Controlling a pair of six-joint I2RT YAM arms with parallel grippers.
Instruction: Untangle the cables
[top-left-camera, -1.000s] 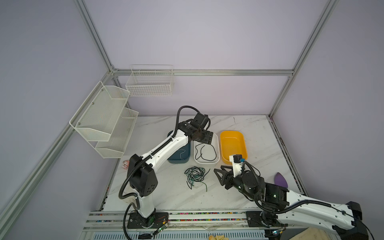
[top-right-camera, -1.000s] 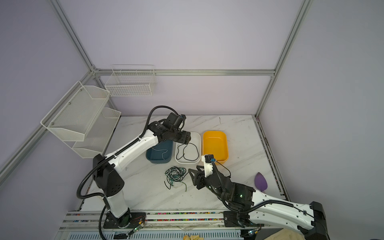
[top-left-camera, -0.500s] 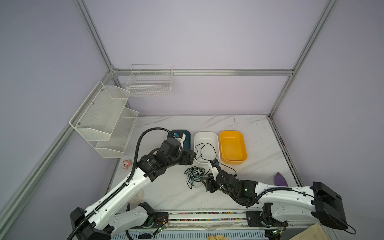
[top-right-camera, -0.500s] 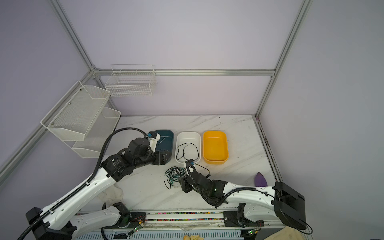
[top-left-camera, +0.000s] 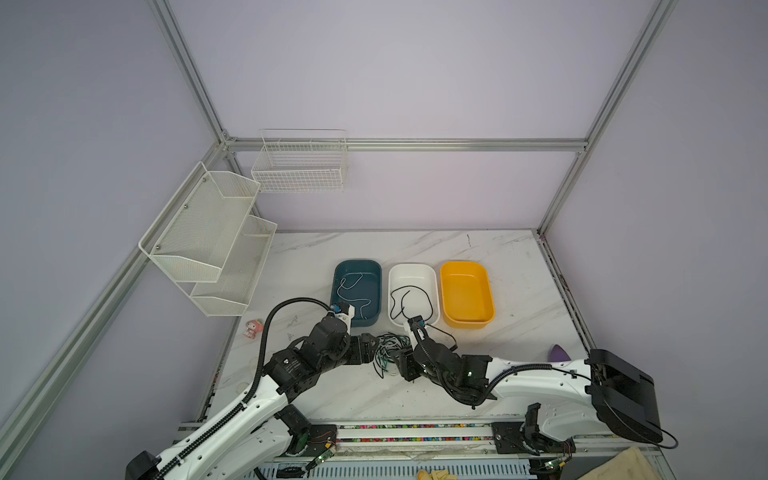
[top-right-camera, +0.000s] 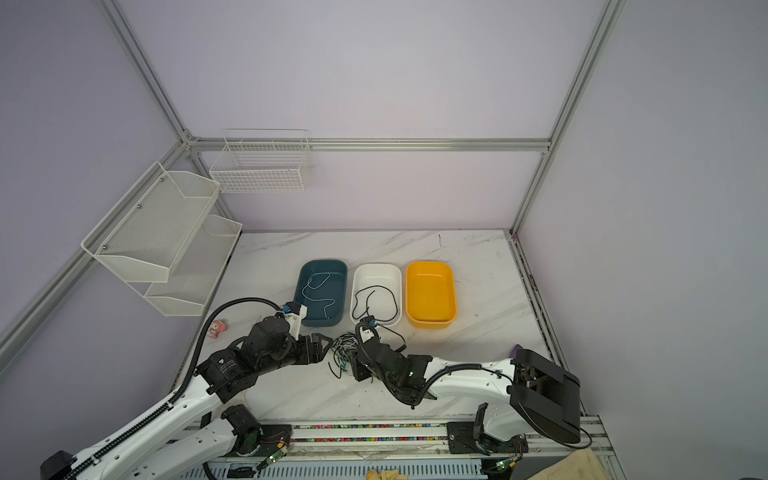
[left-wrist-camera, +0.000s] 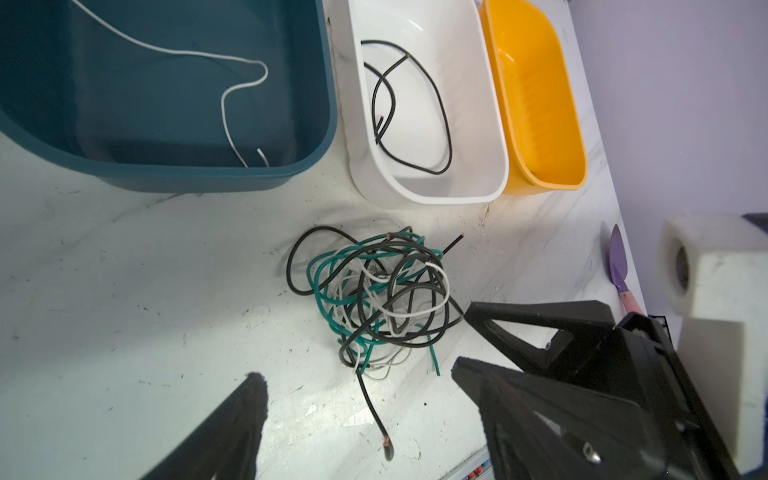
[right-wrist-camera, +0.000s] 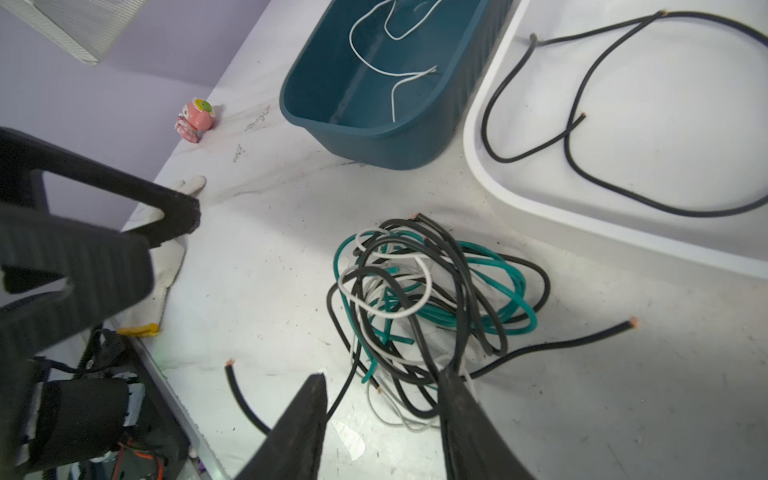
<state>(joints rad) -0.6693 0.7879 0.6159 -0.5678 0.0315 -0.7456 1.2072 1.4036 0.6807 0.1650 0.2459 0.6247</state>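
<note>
Top view, left fingers (top-left-camera: 370, 340) facing right fingers (top-left-camera: 402, 362) low, cables (top-left-camera: 388, 348) between

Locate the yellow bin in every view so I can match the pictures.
Top view: yellow bin, rightmost of three bins.
Top view: yellow bin, also rightmost.
Left wrist: yellow bin beside the white bin, opposite the blue bin.
Right wrist: not in it.
Shared landmark: the white bin, next to the blue bin, in all four.
</note>
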